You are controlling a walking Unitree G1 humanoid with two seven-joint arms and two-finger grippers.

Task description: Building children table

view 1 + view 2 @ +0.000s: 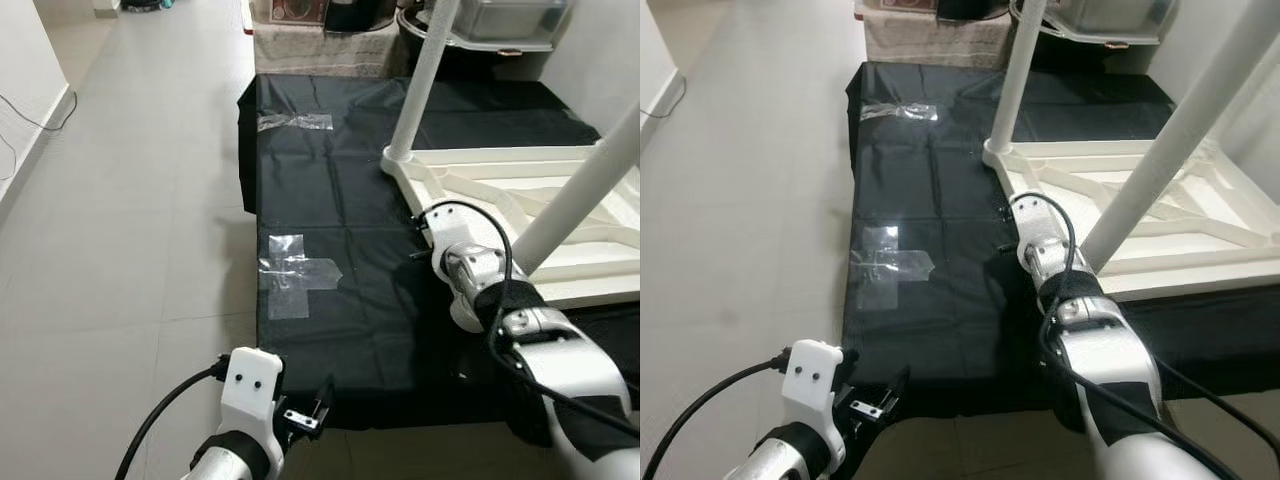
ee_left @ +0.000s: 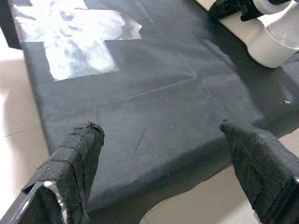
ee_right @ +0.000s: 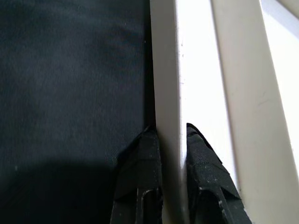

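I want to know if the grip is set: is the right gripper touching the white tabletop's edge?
Touching. In the right wrist view, the right gripper has its two black fingers pressed on either side of the upturned tabletop's rim.

No text, label, brand, number or sign can be read on anything here.

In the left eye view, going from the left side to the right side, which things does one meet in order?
Wall with cable → grey floor tiles → left gripper → tape patch on the black sheet → right gripper at the edge of the upturned white table top.
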